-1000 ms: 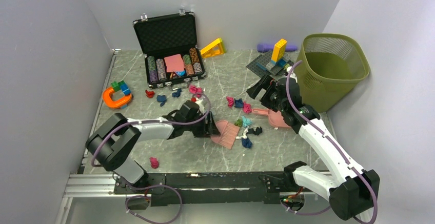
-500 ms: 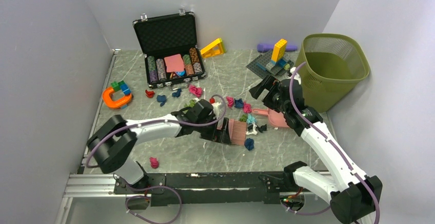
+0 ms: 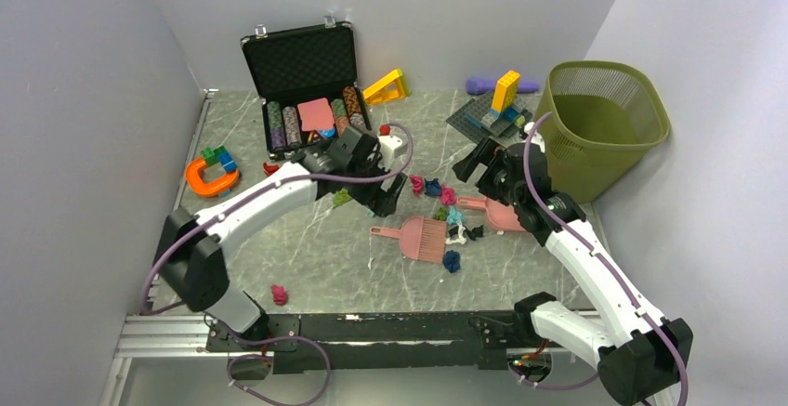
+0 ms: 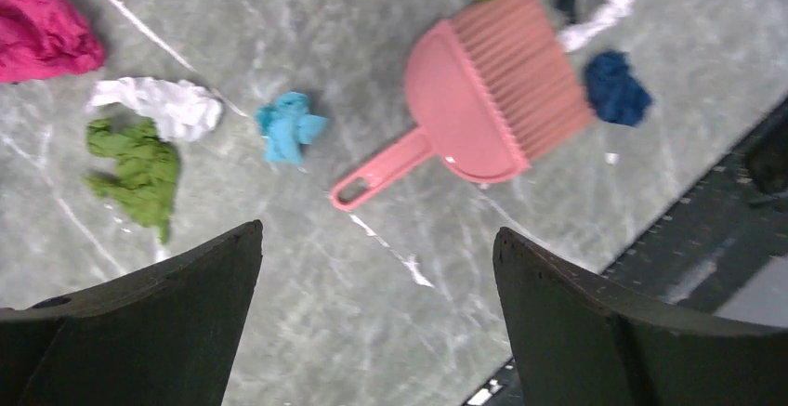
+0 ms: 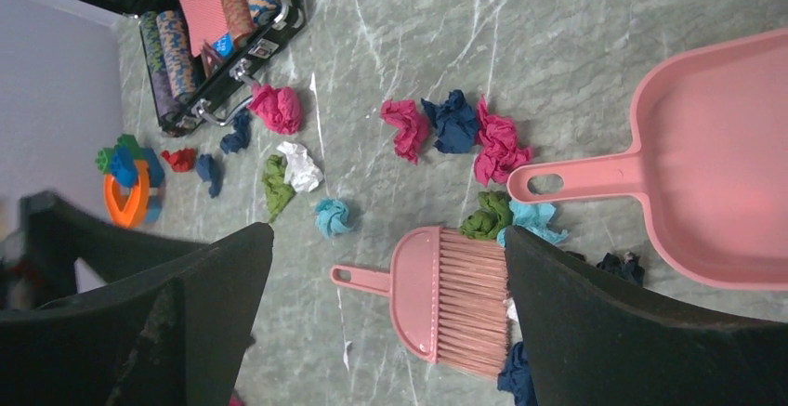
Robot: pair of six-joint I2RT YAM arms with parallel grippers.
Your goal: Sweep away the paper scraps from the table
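**Left claw [image 4: 376,239] spread, brush lying loose**

Right claw [image 5: 388,234] is spread too; neither holds anything. The brush [image 4: 502,99] lies flat in the middle of the counter [image 3: 307,257], the pan [image 5: 715,164] just to its right. Scraps [image 5: 497,150] crowd the bristles and pan handle, with more farther left. I judge the sweeping barely begun. Only the top view shows the bin [image 3: 595,169] and one wad [image 3: 278,294] at the near edge. The right wrist view shows the pan bare.
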